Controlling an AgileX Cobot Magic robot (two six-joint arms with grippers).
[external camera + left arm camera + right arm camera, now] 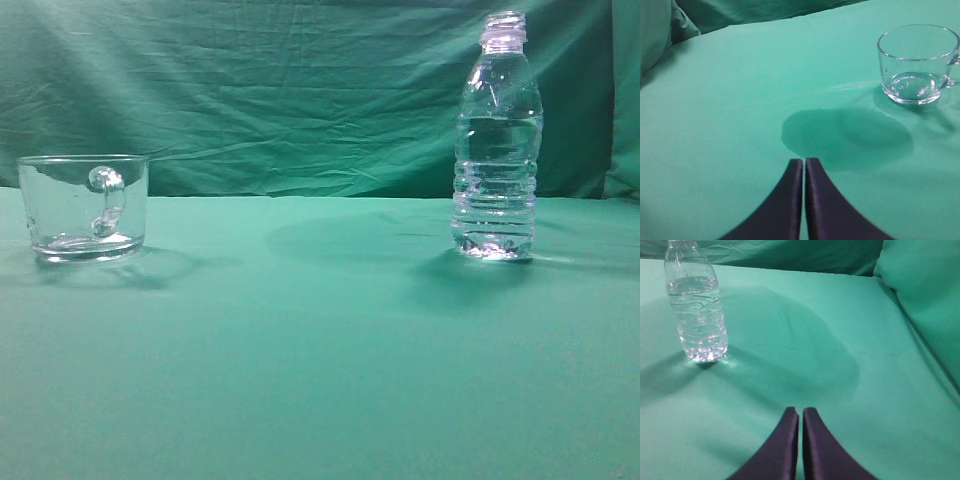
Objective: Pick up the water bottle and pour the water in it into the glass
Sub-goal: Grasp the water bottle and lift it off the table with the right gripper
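The water bottle [497, 140] stands upright and capless on the right of the green cloth, with clear water [497, 165] filling its lower two thirds. It also shows in the right wrist view [695, 302], far left of my right gripper [800, 411], which is shut and empty. The glass [84, 206], a short clear mug with a looped handle, stands at the left and looks empty. It also shows in the left wrist view [917, 64], up and right of my left gripper [804, 161], which is shut and empty. Neither gripper shows in the exterior view.
A green cloth [320, 350] covers the table and hangs as a wrinkled backdrop [280, 90] behind it. Folds of cloth rise at the right edge of the right wrist view [925, 290] and the left edge of the left wrist view [655, 35].
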